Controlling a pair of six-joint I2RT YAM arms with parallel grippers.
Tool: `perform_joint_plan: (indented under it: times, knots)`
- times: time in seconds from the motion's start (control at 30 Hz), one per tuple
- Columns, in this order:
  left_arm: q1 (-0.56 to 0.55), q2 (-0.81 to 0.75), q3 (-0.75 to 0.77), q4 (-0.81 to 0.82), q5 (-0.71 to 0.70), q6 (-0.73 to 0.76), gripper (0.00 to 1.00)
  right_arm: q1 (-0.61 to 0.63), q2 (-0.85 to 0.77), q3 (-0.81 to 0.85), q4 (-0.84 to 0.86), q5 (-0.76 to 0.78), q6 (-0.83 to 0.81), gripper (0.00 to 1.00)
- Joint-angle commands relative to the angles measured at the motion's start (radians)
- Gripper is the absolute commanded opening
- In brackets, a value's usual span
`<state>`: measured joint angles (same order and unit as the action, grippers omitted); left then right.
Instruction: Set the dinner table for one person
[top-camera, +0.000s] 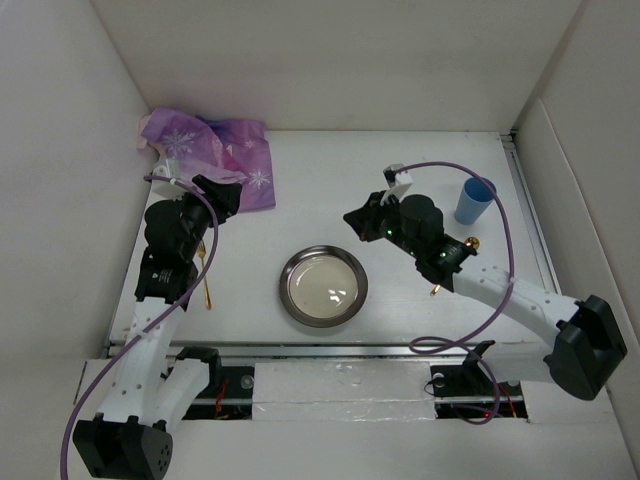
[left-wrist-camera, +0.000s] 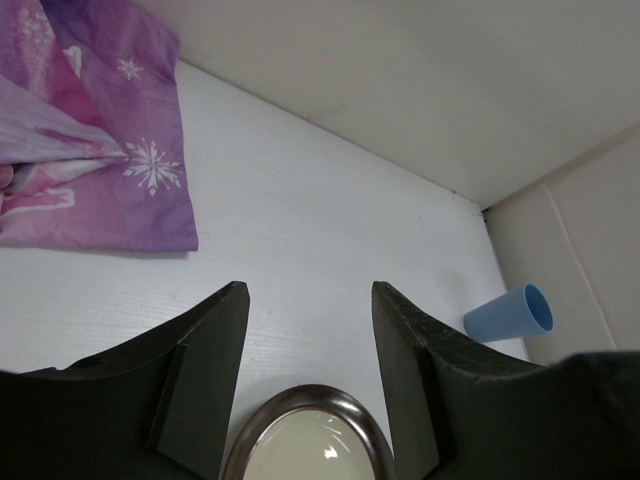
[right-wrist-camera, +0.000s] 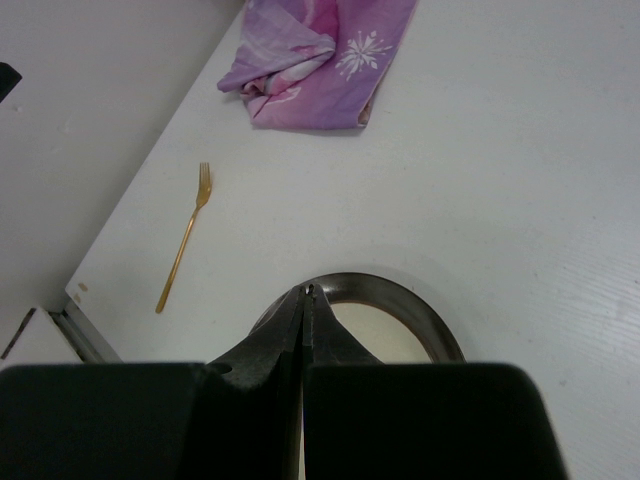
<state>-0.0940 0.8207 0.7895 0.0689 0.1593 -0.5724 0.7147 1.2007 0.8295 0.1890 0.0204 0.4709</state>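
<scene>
Dinner table is lying under everything. From above, my left gripper is hovering beyond and left of the plate, beside the purple cloth. In left wrist view its jaws are standing spread, holding nothing. In right wrist view my right gripper is hanging over the plate rim, pressed together, empty. Probably I am aiming for the cloth, so I should be pinching one edge low.

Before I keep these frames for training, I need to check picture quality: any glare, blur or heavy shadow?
Top external: even light, with small bright reflections in the metal plate. Left wrist: the left gripper is dark and slightly soft up close. Right wrist: the right gripper is a dark mass with little detail, while the fork is crisp.
</scene>
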Motion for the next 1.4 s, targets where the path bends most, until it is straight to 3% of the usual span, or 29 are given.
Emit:
perform_joint_plan:
  times: [0.0,0.1,0.13,0.27,0.33,0.37,0.4,0.43,0.53,0.67,0.7,0.83,1.2,1.3,1.37]
  knots:
    - [0.005,-0.015,-0.012,0.127,-0.003,-0.047,0.48,0.005,0.092,0.114,0.066,-0.063,-0.015,0.0]
    - [0.005,-0.003,0.014,0.1,-0.029,-0.031,0.39,0.005,0.201,0.195,0.056,-0.037,0.003,0.0]
    - [0.005,0.003,0.055,0.051,-0.05,0.001,0.26,0.005,0.232,0.209,0.09,-0.036,0.008,0.0]
    - [0.005,0.015,0.106,-0.029,-0.105,0.057,0.0,0.005,0.437,0.403,0.041,-0.027,0.0,0.0]
    - [0.005,0.014,0.122,-0.066,-0.139,0.072,0.0,0.005,0.586,0.489,-0.011,0.003,0.003,0.0]
    - [0.005,0.009,0.126,-0.098,-0.148,0.089,0.0,-0.013,0.731,0.616,-0.046,-0.011,0.008,0.15]
    - [0.005,0.009,0.126,-0.101,-0.149,0.089,0.0,-0.014,0.732,0.617,-0.046,-0.011,0.008,0.15]
    - [0.005,0.002,0.125,-0.104,-0.149,0.092,0.06,-0.014,0.779,0.663,-0.071,-0.055,0.018,0.26]
    - [0.005,-0.006,0.134,-0.118,-0.149,0.095,0.3,-0.023,0.951,0.853,-0.143,-0.099,0.041,0.47]
    - [0.005,-0.017,0.113,-0.093,-0.149,0.085,0.36,-0.023,1.146,1.098,-0.252,-0.123,0.081,0.59]
    - [0.005,-0.015,0.106,-0.083,-0.139,0.085,0.37,-0.023,1.183,1.205,-0.307,-0.12,0.089,0.6]
    - [0.005,0.011,0.109,-0.086,-0.119,0.086,0.38,-0.023,1.321,1.374,-0.373,-0.151,0.14,0.61]
    - [0.005,0.031,0.103,-0.075,-0.142,0.086,0.4,-0.004,1.496,1.546,-0.355,-0.184,0.212,0.52]
    - [0.005,0.037,0.102,-0.077,-0.149,0.089,0.44,-0.004,1.516,1.556,-0.315,-0.246,0.256,0.4]
    - [0.014,0.055,0.103,-0.077,-0.149,0.086,0.46,-0.004,1.51,1.534,-0.268,-0.278,0.279,0.26]
